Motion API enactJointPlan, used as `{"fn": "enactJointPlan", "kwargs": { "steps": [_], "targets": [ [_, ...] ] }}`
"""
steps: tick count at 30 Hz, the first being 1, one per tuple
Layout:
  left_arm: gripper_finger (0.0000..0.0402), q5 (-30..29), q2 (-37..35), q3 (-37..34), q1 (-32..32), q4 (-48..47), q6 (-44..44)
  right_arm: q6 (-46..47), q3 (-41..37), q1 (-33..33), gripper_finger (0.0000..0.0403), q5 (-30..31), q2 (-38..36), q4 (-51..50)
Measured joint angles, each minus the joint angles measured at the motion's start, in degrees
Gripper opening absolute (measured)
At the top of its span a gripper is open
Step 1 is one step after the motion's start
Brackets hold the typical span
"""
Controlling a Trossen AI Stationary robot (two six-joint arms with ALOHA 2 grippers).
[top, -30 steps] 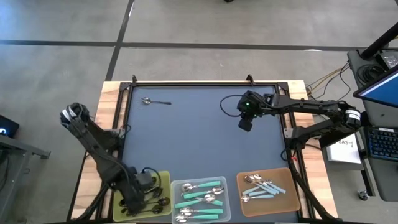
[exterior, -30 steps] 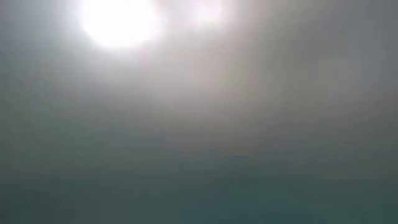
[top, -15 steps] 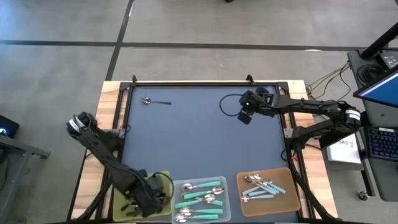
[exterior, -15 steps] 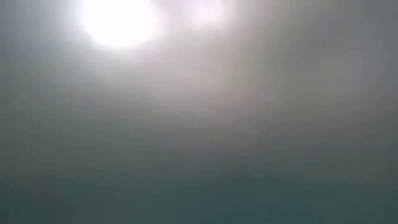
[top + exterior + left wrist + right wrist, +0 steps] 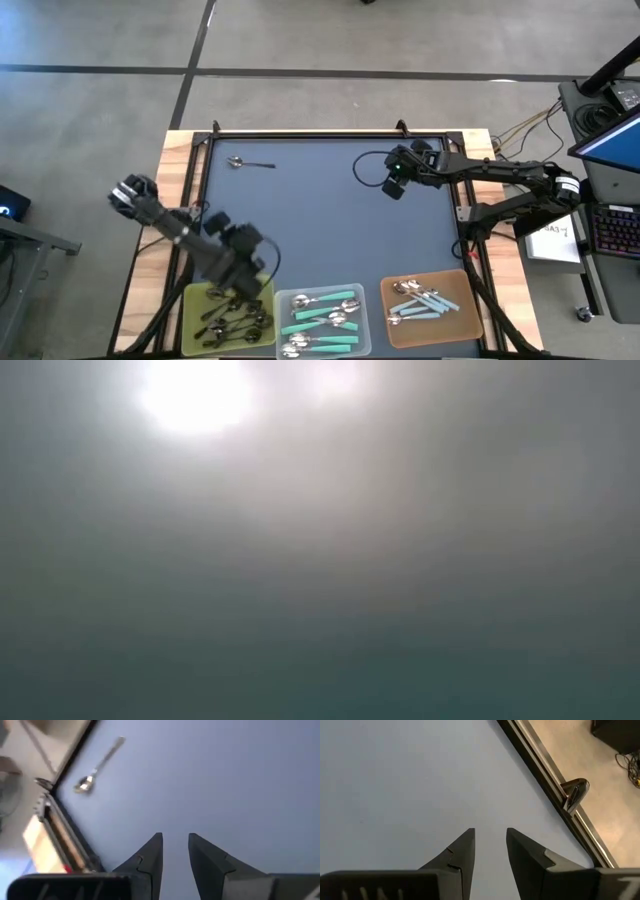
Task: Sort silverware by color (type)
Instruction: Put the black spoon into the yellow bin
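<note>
High view: the left gripper (image 5: pixel 243 268) has lifted off the yellow-green plastic tray (image 5: pixel 196 298) of thin dark all-metal spoons (image 5: pixel 232 315), so a drop looks finished. One last thin dark all-metal spoon (image 5: pixel 248 163) lies far ahead of it; the right gripper (image 5: pixel 391 190) waits over the far right of the table.

Left wrist view: the fingers (image 5: pixel 154 855) are spread, empty; that spoon (image 5: pixel 98 766) is well beyond them.

Right wrist view: its fingers (image 5: pixel 465 847) are parted, empty.
</note>
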Motion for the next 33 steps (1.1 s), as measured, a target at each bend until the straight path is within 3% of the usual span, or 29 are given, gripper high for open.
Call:
{"fn": "enactJointPlan", "kwargs": {
  "steps": [3,6,14,18,20,28,33],
  "targets": [
    [0.0076,-1.78,-2.51,-4.27,6.67,3.45,5.46,0.00,0.00,0.00,0.0102,-0.02,0.00,0.01],
    [0.0076,-1.72,-5.70,-8.80,13.48,12.89,12.75,0.00,0.00,0.00,0.0102,-0.01,0.00,0.01],
    [0.0076,3.02,-12.46,-16.39,30.72,36.80,35.82,0.00,0.00,0.00,0.0102,-0.02,0.00,0.01],
    [0.0076,16.16,-12.86,-16.71,40.01,46.02,49.71,0.00,0.00,0.00,0.0102,-0.02,0.00,0.01],
    [0.0076,21.06,-12.41,-16.63,44.54,46.98,54.45,-0.01,0.00,0.00,0.0102,-0.02,0.00,0.03],
    [0.0076,28.65,-7.61,-16.83,62.13,44.63,64.88,-0.02,0.00,0.00,0.0102,0.00,0.00,0.05],
    [0.0076,30.70,-7.05,-16.83,68.55,45.33,68.75,0.00,0.00,0.00,0.0102,-0.02,0.00,0.05]
  ]
}}
